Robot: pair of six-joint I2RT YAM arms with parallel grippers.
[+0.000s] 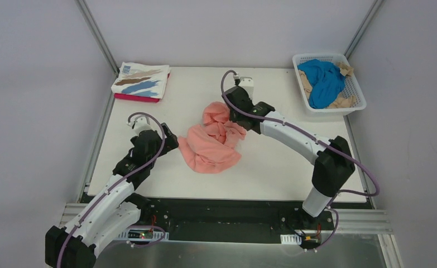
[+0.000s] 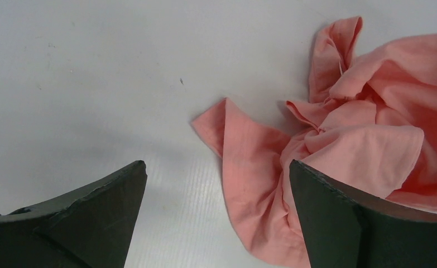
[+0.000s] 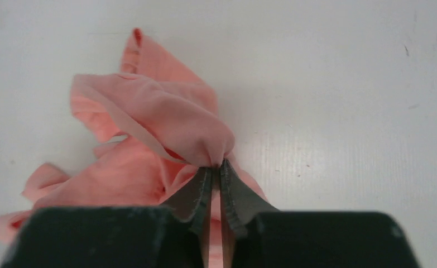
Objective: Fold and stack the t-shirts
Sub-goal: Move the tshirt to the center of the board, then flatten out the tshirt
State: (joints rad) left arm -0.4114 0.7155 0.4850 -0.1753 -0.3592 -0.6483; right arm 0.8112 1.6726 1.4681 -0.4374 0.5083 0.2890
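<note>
On the surface (image 1: 272,164), the pink t-shirt (image 1: 211,148) is pinched thinly by right jaws, left jaws spread; under tension the cloth could be lost.

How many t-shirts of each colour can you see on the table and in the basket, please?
Salmon-pink t-shirt: 1
White brushstroke t-shirt: 1
Magenta t-shirt: 1
Bright blue t-shirt: 1
Tan t-shirt: 1, apparently a single garment showing in patches
Total: 5
</note>
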